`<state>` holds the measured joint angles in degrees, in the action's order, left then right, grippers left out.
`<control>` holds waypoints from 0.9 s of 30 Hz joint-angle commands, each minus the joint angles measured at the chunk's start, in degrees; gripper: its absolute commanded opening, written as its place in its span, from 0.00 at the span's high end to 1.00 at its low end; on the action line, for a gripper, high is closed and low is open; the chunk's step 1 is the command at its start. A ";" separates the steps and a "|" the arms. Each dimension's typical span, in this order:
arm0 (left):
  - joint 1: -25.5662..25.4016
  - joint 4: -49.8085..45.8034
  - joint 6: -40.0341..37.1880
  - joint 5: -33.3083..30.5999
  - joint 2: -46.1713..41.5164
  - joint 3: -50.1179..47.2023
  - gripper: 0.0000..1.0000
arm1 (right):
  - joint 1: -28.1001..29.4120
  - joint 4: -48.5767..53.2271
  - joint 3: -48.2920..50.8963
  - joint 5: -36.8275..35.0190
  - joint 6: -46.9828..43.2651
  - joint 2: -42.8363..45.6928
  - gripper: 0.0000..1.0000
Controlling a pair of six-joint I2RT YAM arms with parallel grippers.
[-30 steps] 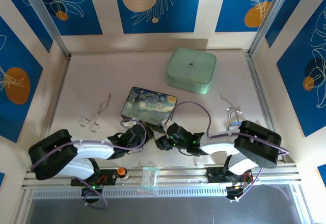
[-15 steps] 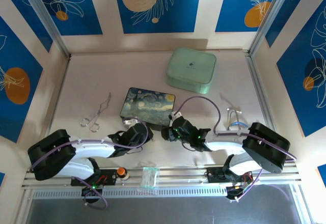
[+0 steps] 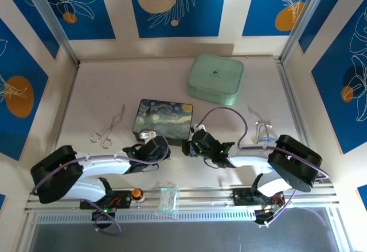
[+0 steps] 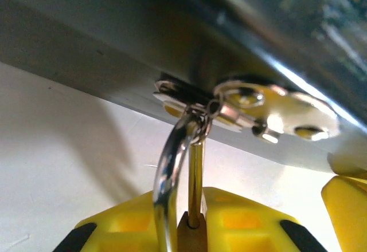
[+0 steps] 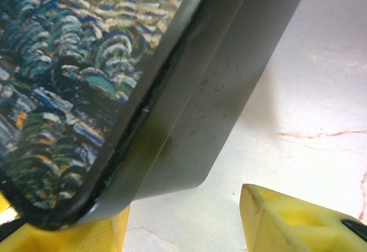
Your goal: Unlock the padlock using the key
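Box [image 3: 163, 118] has slid left; left gripper [image 3: 148, 139] pinches the padlock [image 4: 172, 166] narrowly, shackle hooked through the clasp on the box's near wall. Right gripper [image 3: 187, 146] gapes astride the corner; the logo on the tin [image 3: 215, 78] is unreadable.

Box [image 3: 163, 117] mid-table, tin [image 3: 215, 78] behind right, tongs [image 3: 107, 129] left, padlock [image 4: 164, 177] at box's near edge.

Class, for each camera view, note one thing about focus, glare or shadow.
Top external: even light, all sharp, the mint box casting a soft shadow behind it. Left wrist: the padlock shackle is fairly sharp, the dark box above it blurred, glare whitening the metal plate. Right wrist: the patterned lid is fairly crisp, the yellow fingertip softer.
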<state>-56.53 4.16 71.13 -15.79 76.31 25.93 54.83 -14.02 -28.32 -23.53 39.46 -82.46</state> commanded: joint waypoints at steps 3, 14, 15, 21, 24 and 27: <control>0.37 -11.51 -4.52 -3.81 4.56 0.72 0.77 | -0.80 0.01 -1.39 -0.47 1.76 -1.56 0.48; -2.46 -26.36 -6.18 -11.79 6.88 7.76 0.73 | -0.91 0.73 -1.64 -0.03 2.19 -2.91 0.48; -2.69 -27.31 -6.38 -12.04 7.17 8.23 0.73 | -0.91 0.83 -1.52 -0.10 2.20 -2.89 0.48; -4.83 -30.03 -6.36 -14.79 8.17 9.78 0.73 | -1.14 0.92 -1.48 -0.11 2.50 -3.46 0.48; -5.61 -31.23 -6.41 -15.46 8.71 10.92 0.73 | -1.06 1.01 -1.47 0.20 2.98 -3.72 0.48; -6.03 -33.25 -6.35 -16.44 9.61 12.24 0.73 | -1.05 0.90 -1.39 0.18 3.29 -4.02 0.48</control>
<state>-61.82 -18.81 66.50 -28.75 84.25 37.74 54.08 -13.63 -28.82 -23.35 41.45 -85.36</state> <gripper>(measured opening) 0.273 0.523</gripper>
